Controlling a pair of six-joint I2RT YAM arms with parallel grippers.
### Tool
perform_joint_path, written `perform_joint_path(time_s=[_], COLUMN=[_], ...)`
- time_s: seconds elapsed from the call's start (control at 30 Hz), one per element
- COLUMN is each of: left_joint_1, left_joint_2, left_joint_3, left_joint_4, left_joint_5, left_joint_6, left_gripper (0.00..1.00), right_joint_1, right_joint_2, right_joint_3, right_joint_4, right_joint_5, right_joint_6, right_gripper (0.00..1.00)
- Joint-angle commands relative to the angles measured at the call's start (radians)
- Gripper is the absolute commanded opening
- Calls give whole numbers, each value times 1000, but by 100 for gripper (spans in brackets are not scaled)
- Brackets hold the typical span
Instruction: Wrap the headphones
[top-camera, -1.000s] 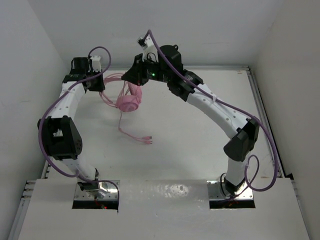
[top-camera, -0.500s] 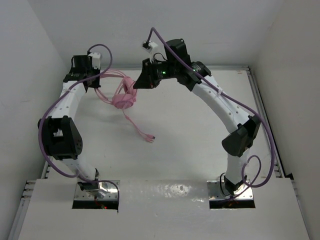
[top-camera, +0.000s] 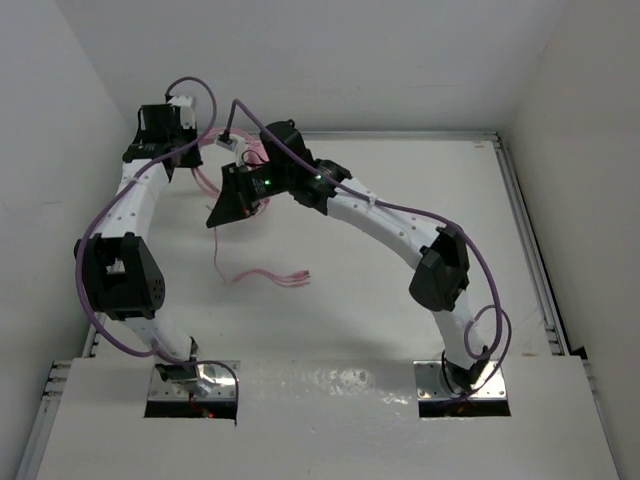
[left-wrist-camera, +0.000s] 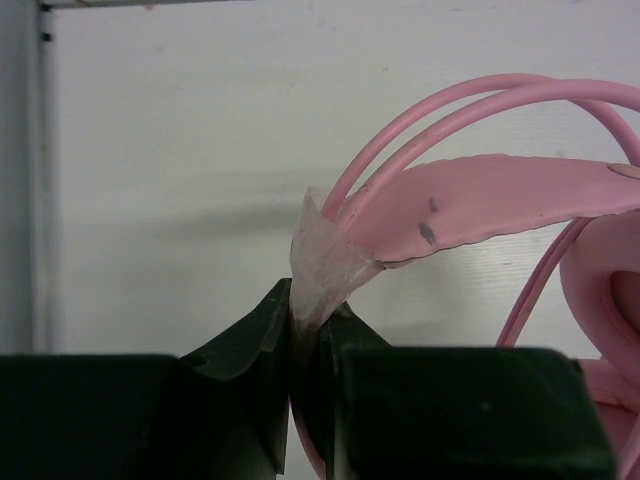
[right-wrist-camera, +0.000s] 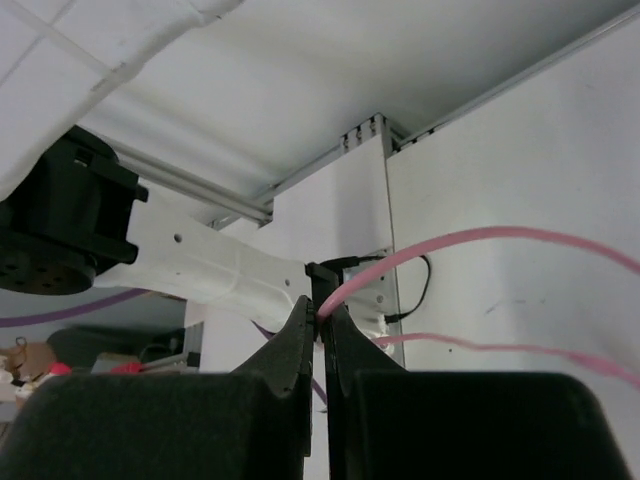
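Farthest left, the left gripper (left-wrist-camera: 310, 320) is clamped on the headphones (left-wrist-camera: 480, 200) at one end of the thin headband, where a scrap of clear film is pinched in with it. The headband arcs off to the right of those jaws, and a padded earcup (left-wrist-camera: 605, 290) hangs just beyond. In the overhead view the headphones sit at the far left of the table (top-camera: 350, 300), mostly hidden behind the right arm's wrist.

Just right of and nearer than the headphones, the right gripper (right-wrist-camera: 320, 318) is closed tight on the cord (right-wrist-camera: 450, 245), which runs in a slack curve out of its fingertips. Below the headphones the free tail of the cord (top-camera: 258, 272) drops to the table and trails rightward to its plug end (top-camera: 298, 279), well apart from the earcups.

The step in hand looks like winding the cord round the headphones. To do it well, the left arm should hold the headband steady as an anchor while the right carries the cord in close loops round the earcups or band, under light tension – enough to lay each turn snug, not enough to drag the headband out of the left jaws. The loose tail must be kept from snagging on the purple cables.

No brand, label or writing can be read in any view
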Motion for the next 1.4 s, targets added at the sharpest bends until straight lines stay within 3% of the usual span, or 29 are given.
perform_joint_path(time_s=[0.0, 0.17, 0.33, 0.43, 0.53, 0.63, 0.67, 0.7, 0.73, 0.77, 0.8, 1.07, 1.17, 1.37], left_joint_1=[35, 71, 71, 71, 69, 69, 69, 71, 71, 71, 71, 69, 71, 71], left_joint_2=[-72, -54, -49, -52, -57, -61, -61, -63, -64, -64, -64, -52, -43, -38], left_joint_3=[5, 93, 146, 156, 163, 176, 179, 184, 193, 201, 209, 334, 383, 408], left_joint_4=[74, 33, -24, -48, -71, -94, -99, -105, -107, -108, -108, -133, -131, -101], left_joint_5=[198, 304, 339, 378, 410, 454, 462, 471, 484, 490, 496, 557, 589, 611], left_joint_6=[-236, -334, -369, -385, -397, -399, -399, -399, -400, -402, -406, -445, -487, -556], left_gripper=[0, 0, 0, 0, 0, 0, 0, 0, 0, 0, 0, 0, 0, 0], right_joint_1=[6, 23, 25, 17, -23, -121, -151, -205, -227, -262, -273, -282, -282, -282], right_joint_2=[20, -78, -176, -225, -277, -368, -392, -434, -452, -468, -492, -433, -306, -150], right_joint_3=[35, -219, -298, -316, -387, -531, -616, -657, -689, -739, -758, -789, -731, -637], right_joint_4=[145, 81, -108, -172, -113, 104, 169, 296, 347, 413, 435, 484, 481, 531], right_joint_5=[-71, -25, 124, 203, 224, 184, 172, 175, 193, 210, 233, 716, 759, 731], right_joint_6=[40, -155, -341, -416, -407, -277, -193, -160, -137, -111, -108, -182, -165, -64], right_gripper=[0, 2, 52, 74, 74, 41, 24, 22, 24, 42, 46, 57, 68, 69])
